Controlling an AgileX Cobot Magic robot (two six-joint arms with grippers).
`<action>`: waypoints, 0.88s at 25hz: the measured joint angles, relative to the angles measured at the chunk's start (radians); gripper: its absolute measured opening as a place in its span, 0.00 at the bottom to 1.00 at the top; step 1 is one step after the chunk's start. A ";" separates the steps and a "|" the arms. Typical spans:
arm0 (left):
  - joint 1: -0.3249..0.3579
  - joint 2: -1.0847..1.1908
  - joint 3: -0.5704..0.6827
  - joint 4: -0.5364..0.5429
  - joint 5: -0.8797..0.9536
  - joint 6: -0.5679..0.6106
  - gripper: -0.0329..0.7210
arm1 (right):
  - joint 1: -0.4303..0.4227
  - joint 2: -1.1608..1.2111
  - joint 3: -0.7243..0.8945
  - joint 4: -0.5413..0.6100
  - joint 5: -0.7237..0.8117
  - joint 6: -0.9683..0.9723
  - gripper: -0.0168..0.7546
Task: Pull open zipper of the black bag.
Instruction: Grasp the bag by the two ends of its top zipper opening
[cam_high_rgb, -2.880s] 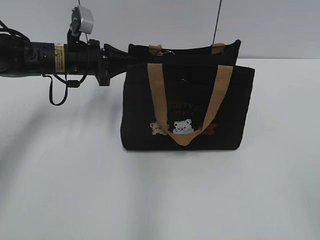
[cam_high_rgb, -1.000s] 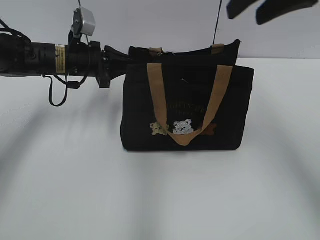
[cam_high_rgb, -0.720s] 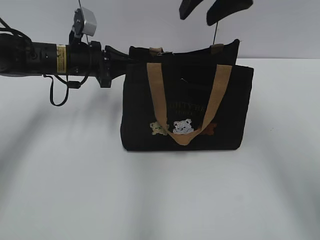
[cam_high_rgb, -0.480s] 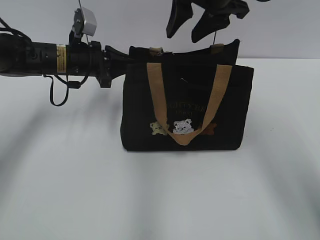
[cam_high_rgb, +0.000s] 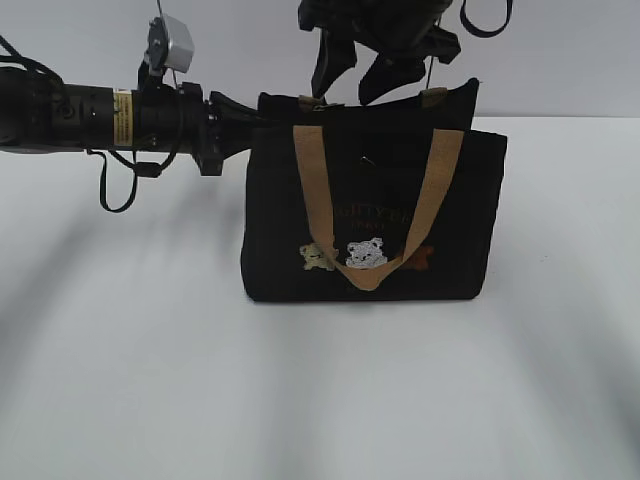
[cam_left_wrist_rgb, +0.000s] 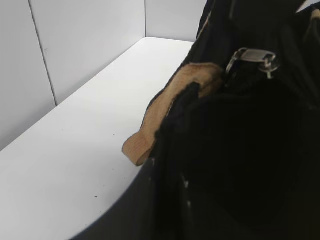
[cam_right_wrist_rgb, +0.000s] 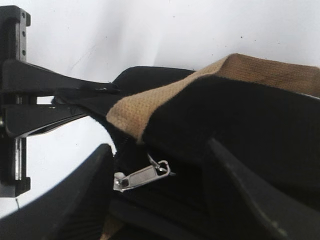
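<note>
1. The black bag (cam_high_rgb: 375, 215) stands upright on the white table (cam_high_rgb: 150, 380), a little right of centre, its bear patches and tan handle facing me.
2. The left gripper (cam_high_rgb: 235, 118) reaches in level from the left, and its jaws are pinched nearly shut on the fabric at the bag's upper left corner; the right wrist view shows the cloth squeezed between the two black fingers (cam_right_wrist_rgb: 55, 82).
3. The right gripper (cam_high_rgb: 362, 75) hangs just above the bag's top rim, near its left end, with its jaws spread wide and nothing gripped between them.
4. The zipper (cam_right_wrist_rgb: 142, 176) lies along that rim; its silvery pull sits between the right gripper's two fingers, untouched, just beside the tan strap (cam_right_wrist_rgb: 150, 107).
</note>
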 joint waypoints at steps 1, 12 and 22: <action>0.000 0.000 0.000 0.000 0.000 0.000 0.10 | 0.000 0.005 0.000 -0.002 -0.001 -0.001 0.58; -0.002 0.000 0.000 0.007 0.007 0.000 0.11 | 0.003 0.036 -0.003 -0.018 -0.002 -0.003 0.57; -0.002 0.000 0.000 0.010 0.005 0.000 0.11 | 0.022 0.036 -0.004 -0.046 0.041 -0.024 0.32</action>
